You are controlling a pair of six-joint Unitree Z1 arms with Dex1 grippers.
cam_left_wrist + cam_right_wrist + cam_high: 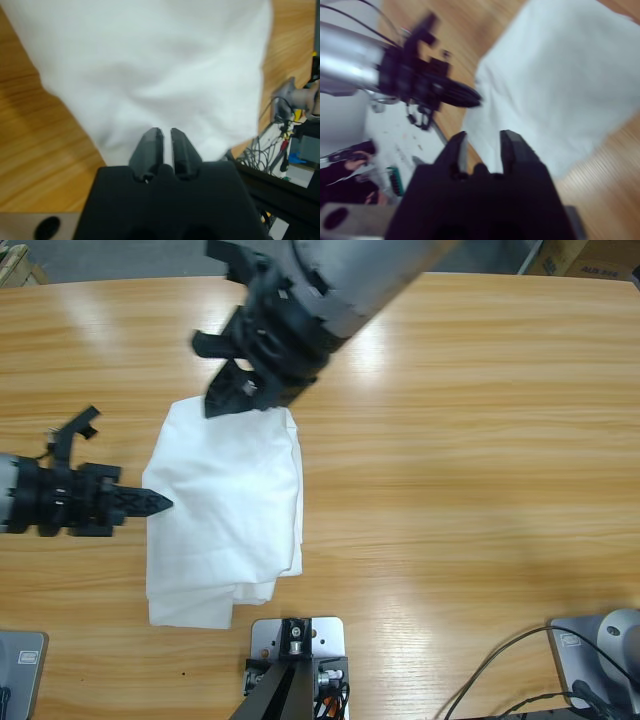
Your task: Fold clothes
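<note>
White cotton, the clothes (225, 510) lie as a rough folded oblong on the wooden surface (450, 440), left of the middle, with loose layers showing along the right edge and at the near end.

My left claw (160, 503) comes in low from the left side, its jaws closed to a thin slit, with the tip right at the bundle's left edge. I cannot tell whether any fabric is caught in it. My right claw (240, 395) hangs over the far edge of the bundle with its jaws parted, and I see nothing held between them.

The fold looks partly made, so the risk now is undoing it. If my left claw pushes forward with its jaws shut, it could shove the stack sideways and ruck the top layer instead of lifting it. If my right claw closes too shallow, it may catch only the uppermost layer, and pulling would peel the fold open. The loose layers at the near end could also slip out if I drag the bundle.
</note>
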